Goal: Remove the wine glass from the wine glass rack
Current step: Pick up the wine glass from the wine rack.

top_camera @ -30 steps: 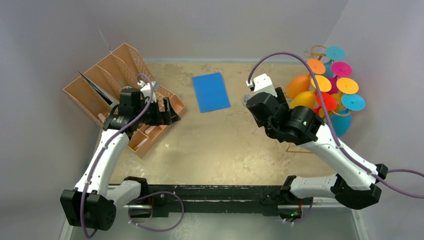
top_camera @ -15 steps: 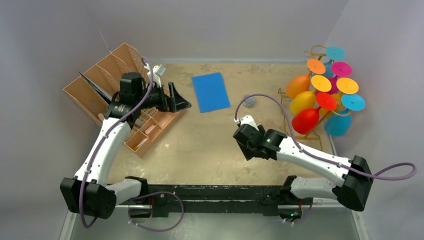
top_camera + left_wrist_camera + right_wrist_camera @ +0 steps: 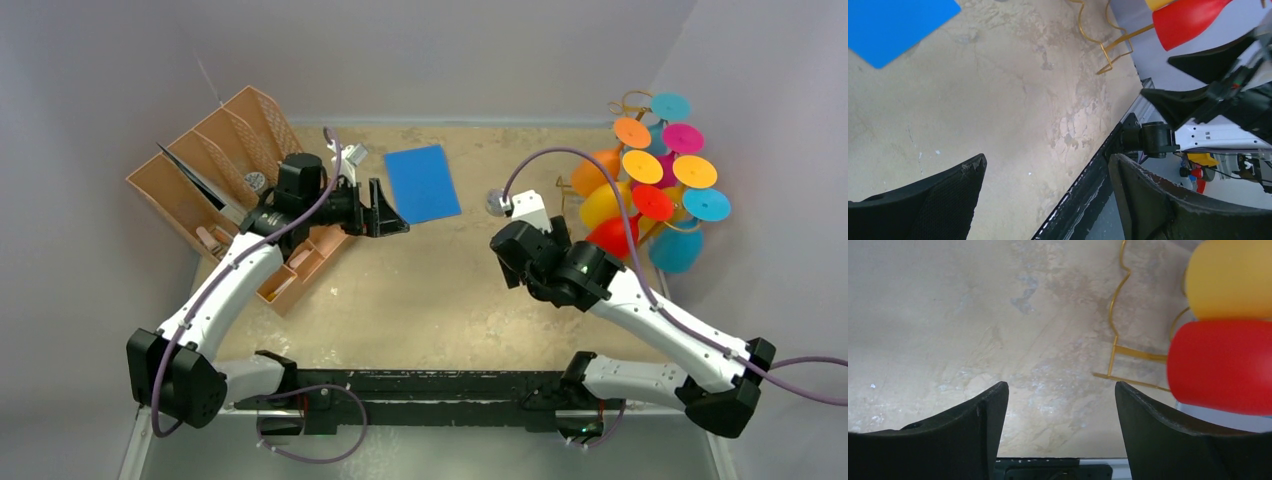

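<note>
Right wrist reveals right fingers (image 3: 1158, 435) wide, hidden from top external; left fingers (image 3: 1153, 200) wide.

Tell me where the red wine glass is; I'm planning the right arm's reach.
Top view: the red wine glass hangs on the gold rack at far right, next to the yellow glass.

— What's the surface carrying?
— From my station I see a tan, mottled surface (image 3: 420, 290). A brown organizer tray (image 3: 215, 140) sits at its far left and a flat blue sheet (image 3: 422, 184) lies far centre. The gold wine glass rack (image 3: 1140, 355) stands on its wavy base far right.
— Anything else?
— A small grey round thing (image 3: 494, 203) just right of the sheet; I can't tell what.
</note>
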Controlling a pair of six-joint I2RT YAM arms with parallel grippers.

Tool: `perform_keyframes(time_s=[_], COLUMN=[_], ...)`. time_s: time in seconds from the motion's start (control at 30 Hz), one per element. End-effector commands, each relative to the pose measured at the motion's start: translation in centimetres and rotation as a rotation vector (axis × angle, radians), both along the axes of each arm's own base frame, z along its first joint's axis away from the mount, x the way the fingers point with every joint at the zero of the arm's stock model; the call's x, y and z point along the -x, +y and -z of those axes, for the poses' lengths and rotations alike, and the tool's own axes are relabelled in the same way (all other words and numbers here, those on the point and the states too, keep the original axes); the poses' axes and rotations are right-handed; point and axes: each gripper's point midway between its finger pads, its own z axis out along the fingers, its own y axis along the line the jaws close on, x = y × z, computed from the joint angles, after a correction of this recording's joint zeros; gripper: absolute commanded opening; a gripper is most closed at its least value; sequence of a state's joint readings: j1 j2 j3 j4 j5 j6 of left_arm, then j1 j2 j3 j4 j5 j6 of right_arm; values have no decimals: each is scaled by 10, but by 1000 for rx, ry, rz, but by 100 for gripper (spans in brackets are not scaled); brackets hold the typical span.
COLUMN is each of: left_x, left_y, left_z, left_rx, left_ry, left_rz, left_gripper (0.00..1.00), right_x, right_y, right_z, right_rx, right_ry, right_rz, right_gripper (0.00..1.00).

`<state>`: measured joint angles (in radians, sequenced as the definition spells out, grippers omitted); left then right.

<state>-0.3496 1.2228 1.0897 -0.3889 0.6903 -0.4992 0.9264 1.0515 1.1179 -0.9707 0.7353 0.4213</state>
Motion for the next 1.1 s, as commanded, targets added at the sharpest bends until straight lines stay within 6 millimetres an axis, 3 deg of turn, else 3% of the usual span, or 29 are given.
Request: perform_keyframes(time_s=[0.0,0.17,0.43,0.6,0.7,0.9,1.07], left_x=[2,5,10,11,13,14,14], left_y=[3,8,11,13,14,17,17], left_z=[-4,4,13,17,19,20,23], left_rx=[4,-25,-39,-47,-54,-76,-84], left_ry=[-34,-30,-15,-16,-13,-18,-15], left_rz=[-24,-34,-35,-39,-36,-37,-39], left_gripper=[90,90,91,91,91,91,91], right_x=[-7,-22,-38,-45,-46,-46,-46], right_y=[-16,-30,-67,-78,-88,-117,-122], right_z=[-55,-116,-161,-183,-187,-169,-167], right_rx=[56,140,268,333,403,455,469], right_ry=[-76,-184,-248,-292,-260,-148,-144], right_rz=[22,26,131,138,155,226,233], right_gripper=[80,78,74,68,65,61,60])
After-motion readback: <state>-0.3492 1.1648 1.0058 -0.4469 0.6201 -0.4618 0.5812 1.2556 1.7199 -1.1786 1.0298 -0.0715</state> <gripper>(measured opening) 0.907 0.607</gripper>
